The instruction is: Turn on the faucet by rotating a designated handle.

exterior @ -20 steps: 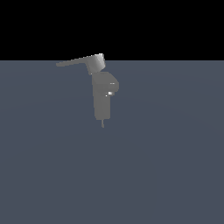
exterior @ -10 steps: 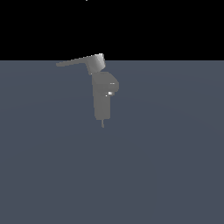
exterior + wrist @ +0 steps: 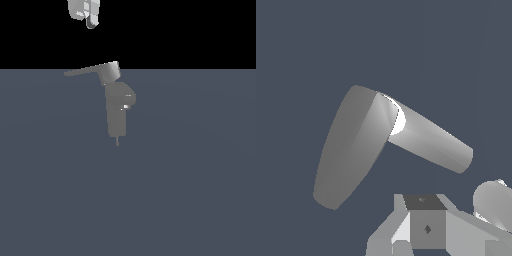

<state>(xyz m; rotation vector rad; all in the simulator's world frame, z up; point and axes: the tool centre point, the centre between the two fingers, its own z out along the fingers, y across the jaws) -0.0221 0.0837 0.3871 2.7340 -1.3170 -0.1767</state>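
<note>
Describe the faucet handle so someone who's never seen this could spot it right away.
In the exterior view, find the grey faucet standing on the dark floor. The handle sits on its top: a thin flat lever reaching toward that view's left from a chunky hub, unlike the white gripper hanging above, apart from it.

Handle [image 3: 95,71] atop faucet [image 3: 118,112]; hand [image 3: 86,12] well above, apart.

A big flat blue-grey floor [image 3: 190,190] fills the room. One thing stands on it: the little grey faucet [image 3: 117,112], up toward twelve o'clock, with its handle [image 3: 92,71] pointing to nine o'clock.
</note>
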